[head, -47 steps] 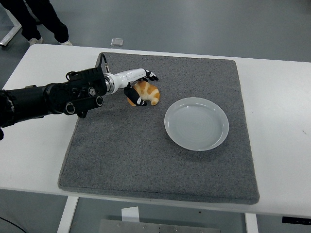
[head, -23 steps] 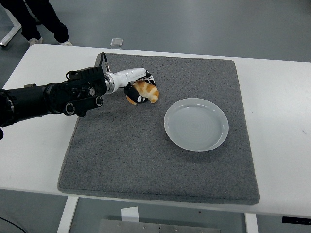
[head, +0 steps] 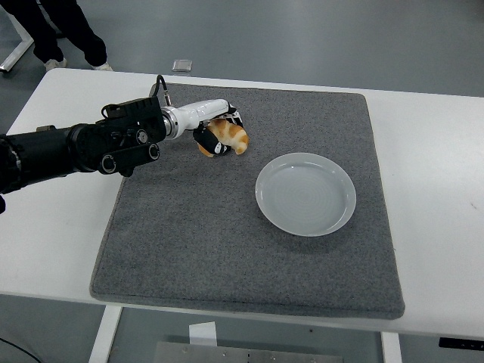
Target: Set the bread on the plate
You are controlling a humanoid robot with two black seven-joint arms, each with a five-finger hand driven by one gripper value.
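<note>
From the head view, the left hand (head: 218, 136) has its fingers curled around the bread (head: 228, 137), looks like a small croissant, gripping it from the side and top so it can be carried over. It sits over the far-left part of the grey mat (head: 189, 227), and I can't tell whether it's touching the mat or just off it. The white plate (head: 305, 193) is empty, off to the right and nearer the camera, well apart from the bread, so I'd say the carry is the next bit. The mat covers most of the white worktop (head: 431, 189). A person's legs (head: 53, 30) show at the top left.
</note>
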